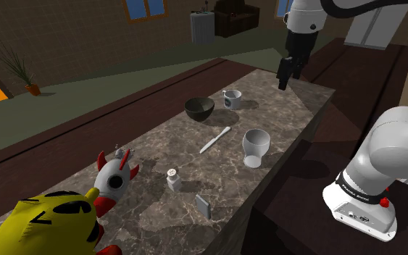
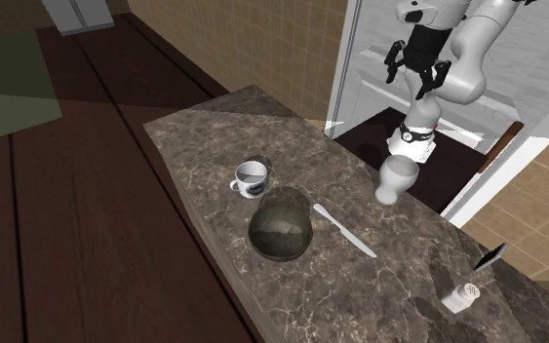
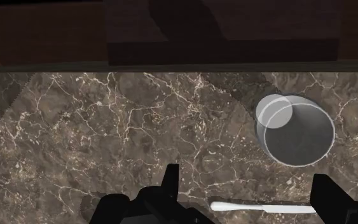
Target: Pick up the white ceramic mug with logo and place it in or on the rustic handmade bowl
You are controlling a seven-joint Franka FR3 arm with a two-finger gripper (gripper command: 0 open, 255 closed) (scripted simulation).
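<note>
The gripper (image 1: 285, 78) hangs high above the stand-side edge of the marble counter (image 1: 159, 145), its fingers (image 3: 171, 184) spread wide and holding nothing. Closest beneath it in the wrist view stand a pale footed cup (image 3: 295, 129) and, by the fingertips, a white knife (image 3: 263, 207). The first risk, I judge, is mistaken identity, since that cup is white and round-mouthed like the target and sits right where the hand looks. A straight descent from here would close on the wrong vessel, or clip it and roll it off the nearby edge. Further across the counter the mug (image 1: 231, 99) stands upright, white with a dark logo, just beside the dark bowl (image 1: 199, 109) but apart from it. That narrow gap is the second hazard: a finger lowered on the bowl side may strike the rim and shove both. A low traverse could also drag the knife along. The mug's smooth wall may slip in a shallow pinch, and in the rounded bowl it could tip if let go early. Far down the counter, the shaker (image 1: 172, 179), toy rocket (image 1: 115, 177) and yellow plush (image 1: 43, 224) lie well apart from that route.
</note>
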